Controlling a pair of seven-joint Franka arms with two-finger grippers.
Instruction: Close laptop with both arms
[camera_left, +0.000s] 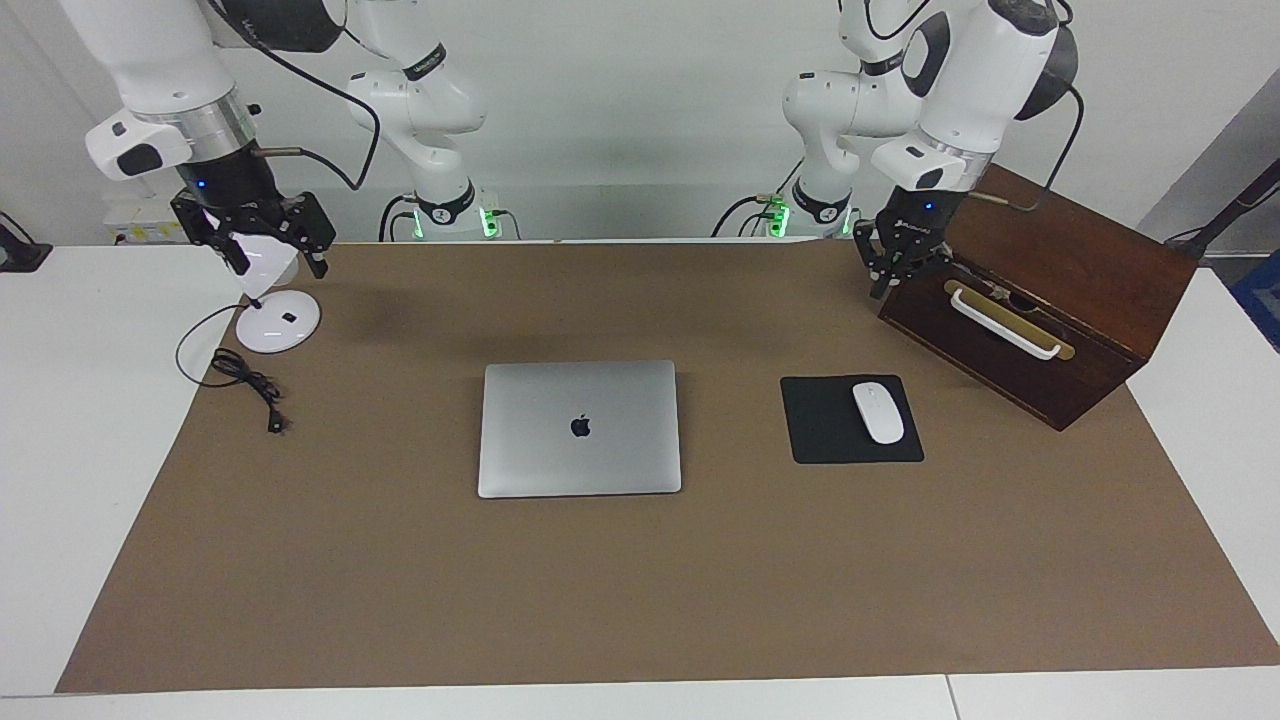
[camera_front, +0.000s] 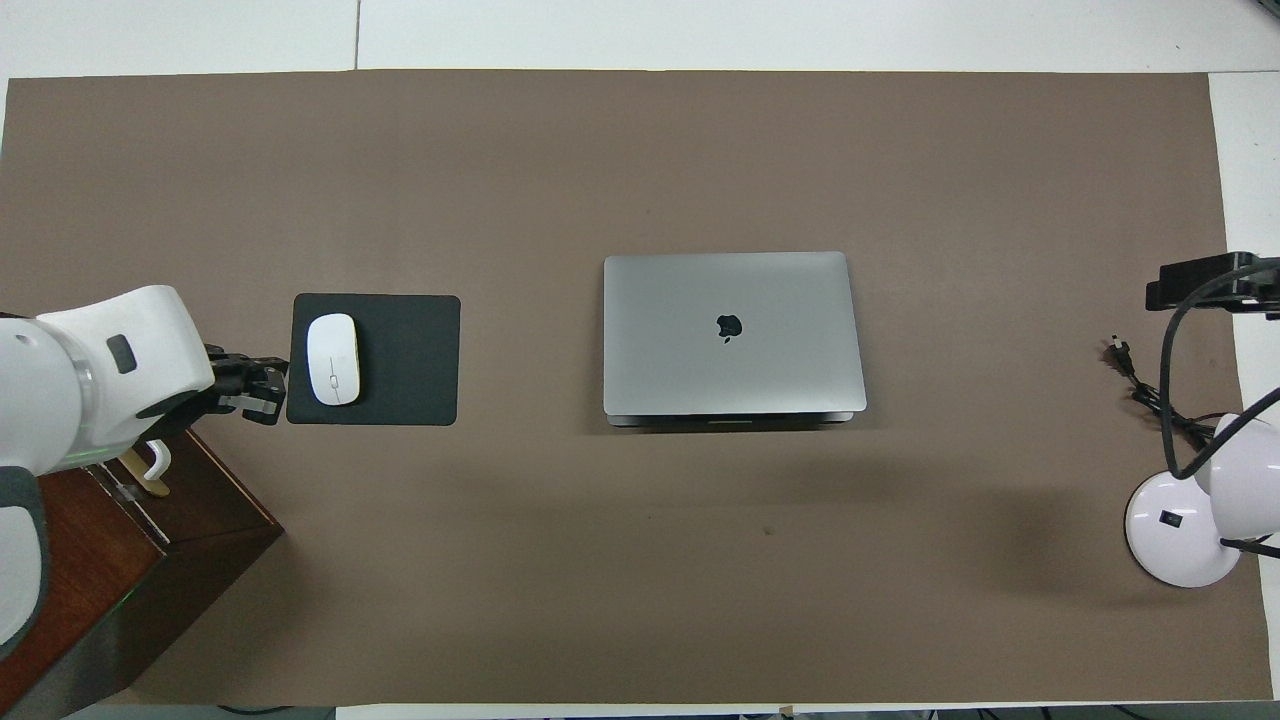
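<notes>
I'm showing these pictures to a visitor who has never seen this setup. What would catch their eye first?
The silver laptop draws the eye first: it lies shut and flat in the middle of the brown mat, logo up. Next come the two white arms, raised at the table's ends: the left gripper near the wooden box, the right gripper near the white desk lamp. A white mouse sits on a black pad beside the laptop.

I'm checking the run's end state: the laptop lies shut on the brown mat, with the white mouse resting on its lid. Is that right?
Not quite. The laptop does lie shut on the brown mat, but the white mouse rests on the black mouse pad beside it, toward the left arm's end of the table. The facing view shows this; the lid is bare.
</notes>
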